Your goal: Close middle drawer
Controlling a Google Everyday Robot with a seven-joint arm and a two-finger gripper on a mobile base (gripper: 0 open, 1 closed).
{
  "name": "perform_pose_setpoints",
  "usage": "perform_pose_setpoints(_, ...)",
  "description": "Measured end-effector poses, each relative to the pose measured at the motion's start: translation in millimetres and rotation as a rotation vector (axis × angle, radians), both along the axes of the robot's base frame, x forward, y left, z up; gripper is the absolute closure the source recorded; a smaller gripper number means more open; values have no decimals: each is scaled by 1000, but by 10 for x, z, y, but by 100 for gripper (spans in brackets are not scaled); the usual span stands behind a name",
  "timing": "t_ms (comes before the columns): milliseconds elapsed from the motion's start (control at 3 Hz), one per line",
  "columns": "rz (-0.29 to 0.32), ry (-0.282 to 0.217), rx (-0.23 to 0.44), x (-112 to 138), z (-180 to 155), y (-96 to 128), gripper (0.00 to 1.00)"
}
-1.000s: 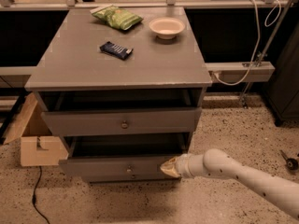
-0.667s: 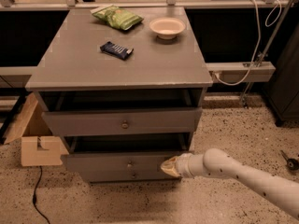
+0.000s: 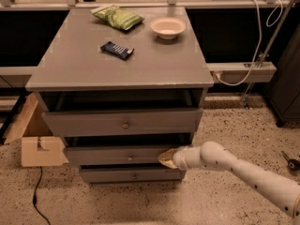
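The middle drawer (image 3: 112, 155) is a shallow grey drawer with a low front and a small pale knob (image 3: 130, 157). It stands a little way out of the grey cabinet (image 3: 117, 64), below the taller top drawer. My gripper (image 3: 165, 157) comes in from the lower right on a white arm (image 3: 234, 170). Its tan tip is shut and empty and presses against the right end of the middle drawer's front.
The top drawer (image 3: 122, 122) with a small pale knob stands open above; the bottom drawer (image 3: 133, 175) is in. On top lie a green bag (image 3: 118, 17), a bowl (image 3: 168, 27) and a dark bar (image 3: 117, 50). A cardboard box (image 3: 35, 139) sits on the left floor.
The middle drawer has slid further into the cabinet, and my gripper has followed it inward against its front. The top drawer has not moved.
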State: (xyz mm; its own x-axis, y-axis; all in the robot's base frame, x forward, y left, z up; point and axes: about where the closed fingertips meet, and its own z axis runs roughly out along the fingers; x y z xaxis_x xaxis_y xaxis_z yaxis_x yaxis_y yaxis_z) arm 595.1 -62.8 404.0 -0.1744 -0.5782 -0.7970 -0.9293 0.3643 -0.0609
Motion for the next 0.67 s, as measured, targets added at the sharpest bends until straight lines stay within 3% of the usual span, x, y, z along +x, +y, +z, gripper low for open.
perform_pose_setpoints(333, 8, -12, 11, 190, -14, 63, 100)
perform_pose_setpoints(667, -3, -28, -1, 177, 23, -63, 100)
